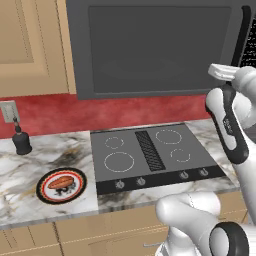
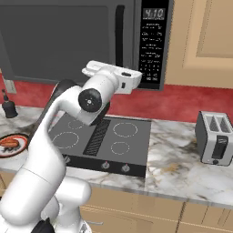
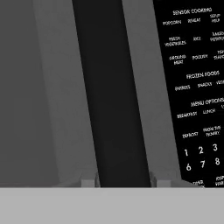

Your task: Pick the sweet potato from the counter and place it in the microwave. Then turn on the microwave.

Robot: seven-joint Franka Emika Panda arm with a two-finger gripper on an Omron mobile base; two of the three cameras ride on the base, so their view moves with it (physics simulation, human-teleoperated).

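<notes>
One sweet potato [image 1: 62, 182], and it's sitting on the one round red-rimmed plate [image 1: 46, 193] at the left end of the counter [image 1: 20, 175], near the front edge. You can catch a bit of that plate [image 2: 17, 146] with the tuber [image 2: 9, 142] at the left border of the right base view too.

One microwave [image 1: 160, 47], mounted above the cooktop [image 1: 150, 155], door shut. One black handle [image 2: 119, 34] running down the right side of the door, with the button panel [image 2: 152, 43] right next to it. The cooktop has four burner rings, a centre vent grille and four knobs along the front. One small dark bottle [image 1: 20, 140] stands at the back left by a wall outlet [image 1: 9, 111], and one two-slot toaster [image 2: 216, 136] sits on the counter well off to the right.

The arm is lifted high, elbow bent over the cooktop, hand pointed at the microwave's right side, well away from the plate. Nothing sits between the hand and the door.

From the hand view the tool [image 3: 124, 181] is right up at the handle [image 3: 109, 87]: one fingertip [image 3: 89, 182] shows on each side of the black bar, so the jaws straddle it at a middling width. I can't tell if the tips are actually pressing on it or just beside it.
</notes>
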